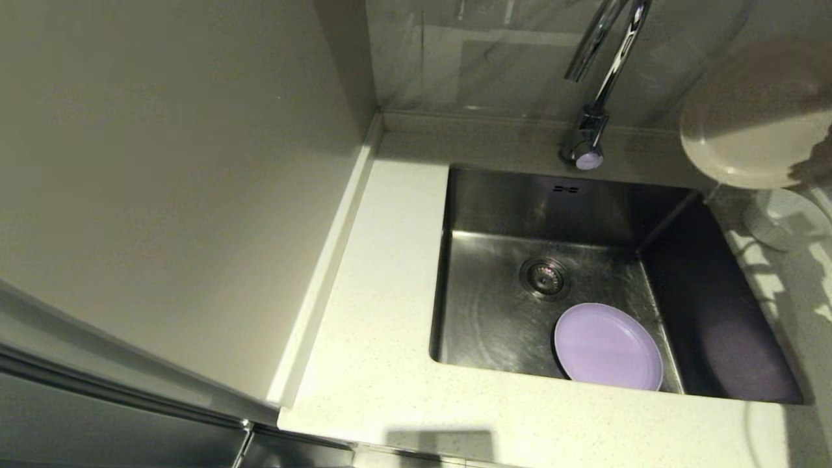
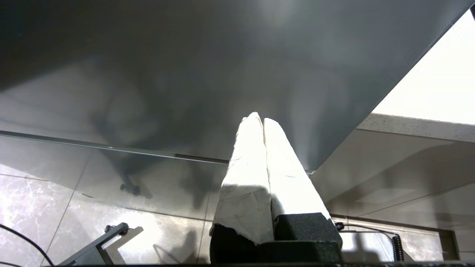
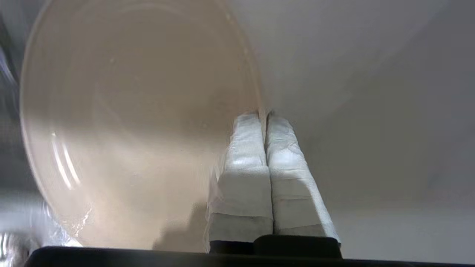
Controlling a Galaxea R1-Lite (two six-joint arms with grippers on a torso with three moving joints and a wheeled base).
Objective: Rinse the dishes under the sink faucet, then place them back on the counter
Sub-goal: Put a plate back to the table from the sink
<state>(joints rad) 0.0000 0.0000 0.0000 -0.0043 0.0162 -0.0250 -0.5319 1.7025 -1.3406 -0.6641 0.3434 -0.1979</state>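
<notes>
Speckled stone counter point(image 1: 377, 364) rings a brushed-steel sink point(image 1: 494, 312); right gripper point(image 3: 264, 115) pinches the round cream plate's point(image 3: 133, 122) rim.

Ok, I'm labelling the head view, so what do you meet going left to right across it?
Wall panel → bare counter → drain strainer → lavender plate in the sink → cream plate held up at the right edge.

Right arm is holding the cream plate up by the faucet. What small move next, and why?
Probably swing the cream round plate left, under the chrome gooseneck faucet spout. The right gripper pinches its rim; it hangs right of the spout, over the steel sink's corner, not yet beneath it.
</notes>
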